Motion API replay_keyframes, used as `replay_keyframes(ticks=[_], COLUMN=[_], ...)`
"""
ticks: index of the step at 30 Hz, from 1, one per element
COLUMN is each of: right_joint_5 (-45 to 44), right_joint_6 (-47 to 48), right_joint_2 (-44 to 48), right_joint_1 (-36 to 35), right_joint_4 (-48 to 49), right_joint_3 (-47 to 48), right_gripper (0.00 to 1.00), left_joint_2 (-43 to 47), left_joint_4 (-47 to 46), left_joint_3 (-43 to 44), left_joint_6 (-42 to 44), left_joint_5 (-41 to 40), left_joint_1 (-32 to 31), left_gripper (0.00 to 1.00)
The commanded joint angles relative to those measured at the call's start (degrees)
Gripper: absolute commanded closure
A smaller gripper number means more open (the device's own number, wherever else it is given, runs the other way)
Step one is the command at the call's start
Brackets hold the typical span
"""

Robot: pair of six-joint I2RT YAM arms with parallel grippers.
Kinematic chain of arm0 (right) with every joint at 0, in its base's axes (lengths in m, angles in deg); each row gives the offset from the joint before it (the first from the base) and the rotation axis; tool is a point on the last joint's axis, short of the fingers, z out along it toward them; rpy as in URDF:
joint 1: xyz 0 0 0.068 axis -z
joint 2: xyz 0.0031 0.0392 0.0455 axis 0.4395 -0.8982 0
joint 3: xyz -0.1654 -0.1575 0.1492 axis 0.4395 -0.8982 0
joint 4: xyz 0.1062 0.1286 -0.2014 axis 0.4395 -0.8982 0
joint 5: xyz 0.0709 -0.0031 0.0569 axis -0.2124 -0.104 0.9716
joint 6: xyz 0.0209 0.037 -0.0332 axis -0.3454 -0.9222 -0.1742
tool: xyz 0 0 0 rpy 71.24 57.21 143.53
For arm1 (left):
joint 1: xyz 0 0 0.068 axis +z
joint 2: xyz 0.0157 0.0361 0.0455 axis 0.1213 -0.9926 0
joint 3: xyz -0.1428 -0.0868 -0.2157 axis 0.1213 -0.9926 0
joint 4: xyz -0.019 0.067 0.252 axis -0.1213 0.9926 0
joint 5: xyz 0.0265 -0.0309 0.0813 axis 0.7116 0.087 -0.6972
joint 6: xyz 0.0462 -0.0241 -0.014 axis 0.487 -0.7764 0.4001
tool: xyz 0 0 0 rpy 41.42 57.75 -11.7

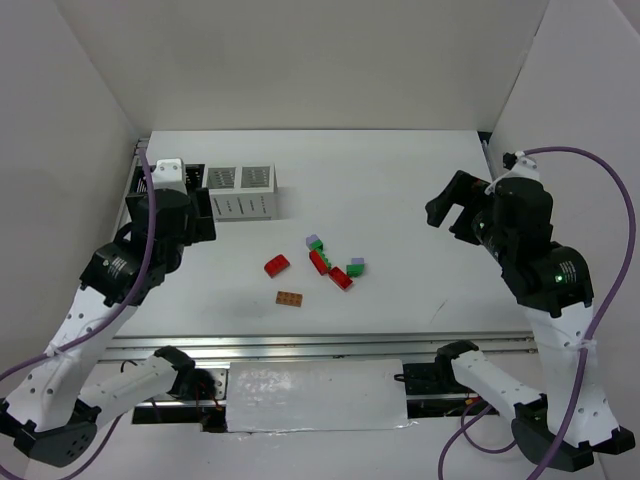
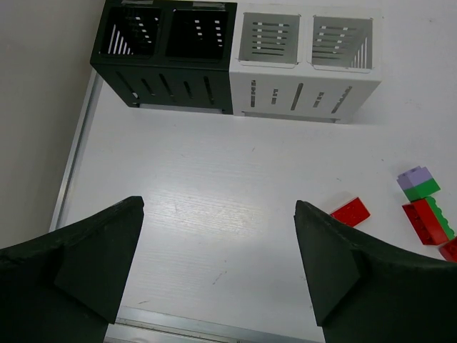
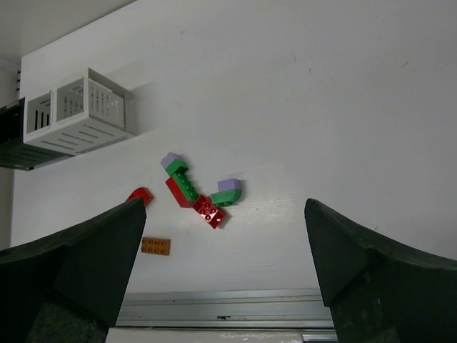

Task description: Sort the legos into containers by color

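Note:
The legos lie mid-table: a lone red brick (image 1: 276, 265), a flat orange-brown plate (image 1: 290, 298), and a cluster with a lavender brick (image 1: 313, 241), a green-on-red piece (image 1: 320, 260), a red brick (image 1: 341, 278) and a green-and-lavender piece (image 1: 355, 267). The joined white containers (image 1: 240, 190) stand at the back left; the black container (image 2: 164, 64) adjoins them on their left. My left gripper (image 2: 218, 207) is open and empty, above bare table in front of the containers. My right gripper (image 3: 225, 204) is open and empty, high at the right, away from the cluster (image 3: 208, 211).
A metal rail (image 1: 320, 345) runs along the table's near edge, and another (image 2: 75, 164) along the left side. White walls enclose the back and both sides. The red brick (image 2: 350, 211) lies just right of my left gripper's right finger.

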Motion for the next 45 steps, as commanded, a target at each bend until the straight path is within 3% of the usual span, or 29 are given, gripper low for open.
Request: replay_keyframes(ticks=[1,6,11,18,20,28,36,38,45], right_joint_5=[-1.1,-0.3,3.2,10.1,11.7,14.7,15.3,14.6,13.8], right_joint_6=[-1.2,-1.5,-1.4,0.1,0.0,0.2,1.8,2.5,4.5], right_joint_2=[0.0,1.6,2.4,4.6,5.7,7.3,7.0,6.7,5.1], right_joint_1=[0.2,0.3,0.1,0.2,0.2,0.3,0.2,0.2,0.3], right_joint_4=[-0.1,-0.2,0.8,2.6,3.6,4.4,4.8,4.6,4.2], right_joint_3=[0.9,-1.2,-3.1,-7.2,-8.5,-11.0,-11.7,-11.1,-9.5], right_gripper=[0.0,0.0,0.0,0.0,0.01,0.0,0.0,0.0,0.0], left_joint_2=[1.6,2.6,0.9,-15.2,-19.2,-30.6,-41.3,-43.2,-45.0], left_joint_4=[-0.9,-2.8,-10.2,-19.2,-22.8,-26.7,-26.9,-26.8,-28.3], left_joint_3=[-0.2,-2.1,-8.2,-14.4,-15.4,-16.4,-11.2,-10.5,-11.2], left_joint_6=[0.1,3.1,8.1,8.2,10.1,13.6,14.7,14.7,14.2], left_joint_5=[0.3,6.5,24.0,32.5,34.9,39.5,37.4,37.4,37.4], left_joint_1=[-0.1,-0.1,-0.1,-1.0,-2.1,-3.0,-3.1,-3.2,-3.2], left_gripper=[0.0,0.0,0.0,0.01,0.06,0.11,0.17,0.22,0.25])
